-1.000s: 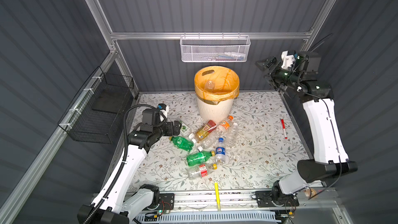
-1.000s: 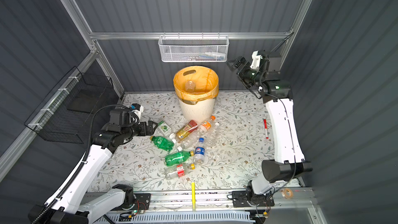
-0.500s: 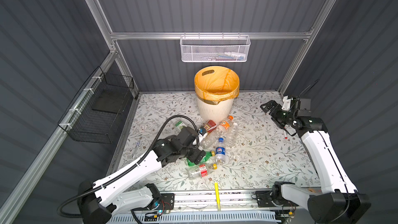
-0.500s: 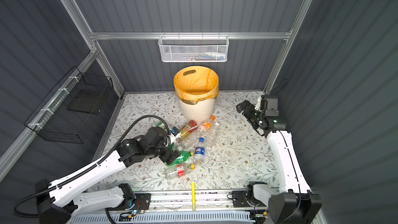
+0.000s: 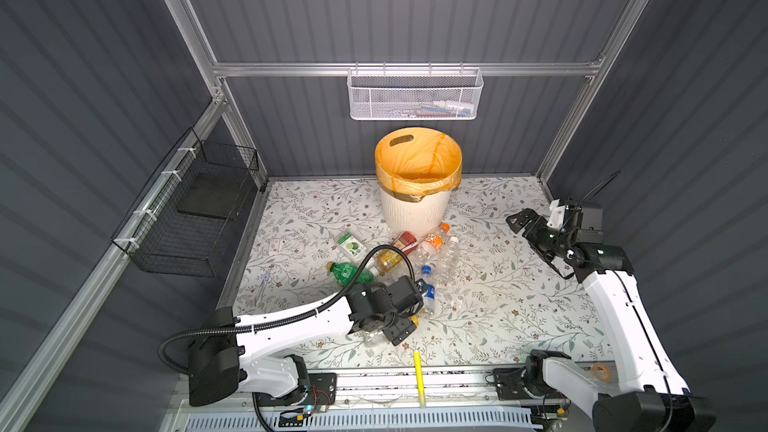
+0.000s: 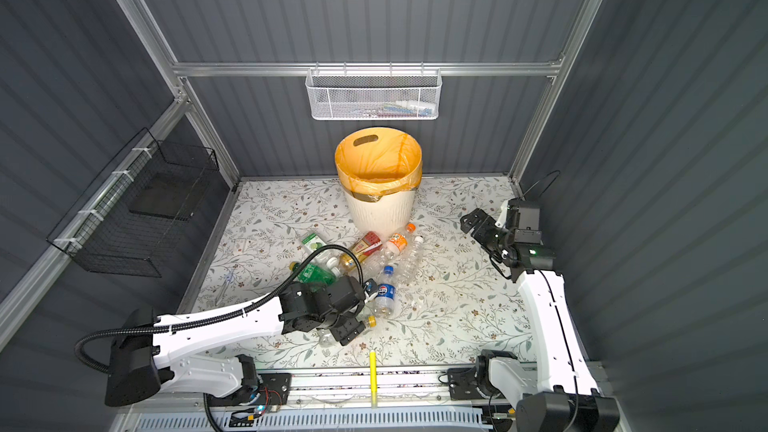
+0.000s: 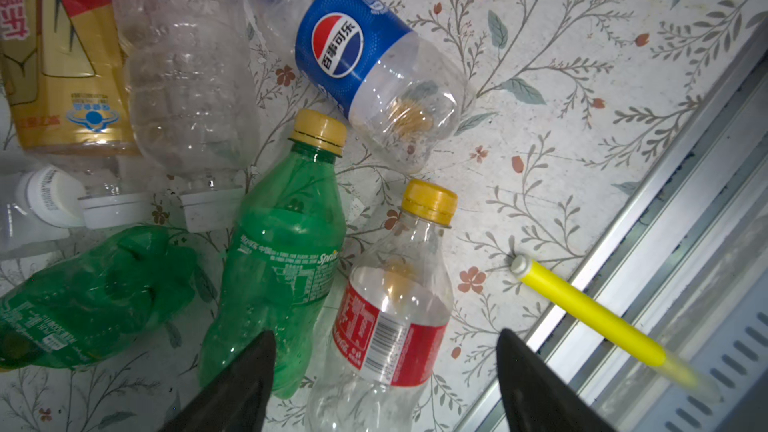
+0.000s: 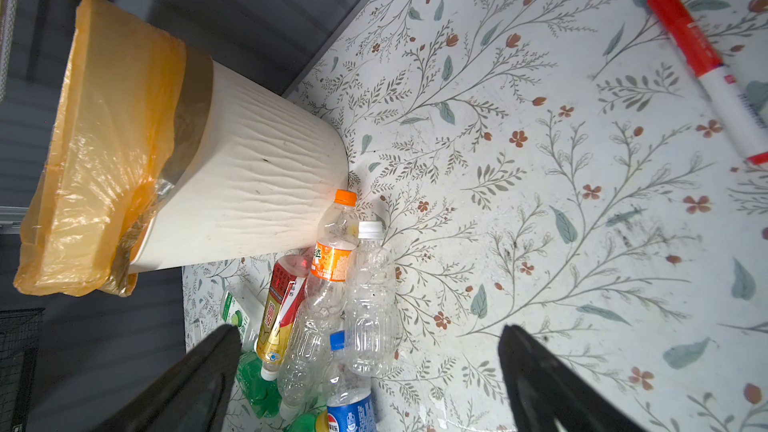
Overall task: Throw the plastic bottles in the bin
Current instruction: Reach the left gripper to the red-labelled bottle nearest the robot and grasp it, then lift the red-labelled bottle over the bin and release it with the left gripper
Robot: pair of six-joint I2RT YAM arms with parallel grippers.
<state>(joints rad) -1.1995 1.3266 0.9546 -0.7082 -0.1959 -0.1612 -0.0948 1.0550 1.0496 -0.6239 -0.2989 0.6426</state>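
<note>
Jaws of the left gripper [image 7: 383, 333] straddle the red-labelled bottle [image 7: 395, 280], not yet closed on it — the right gripper [image 8: 370, 332] gapes empty, well apart — plastic bottles [image 5: 446, 257] lie before the bin [image 5: 415, 209].

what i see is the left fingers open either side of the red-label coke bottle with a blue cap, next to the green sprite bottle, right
Not quite: that bottle's cap is yellow, not blue. The left wrist view shows the left fingers open either side of the red-label Coca-Cola bottle, next to the green Sprite bottle.
</note>
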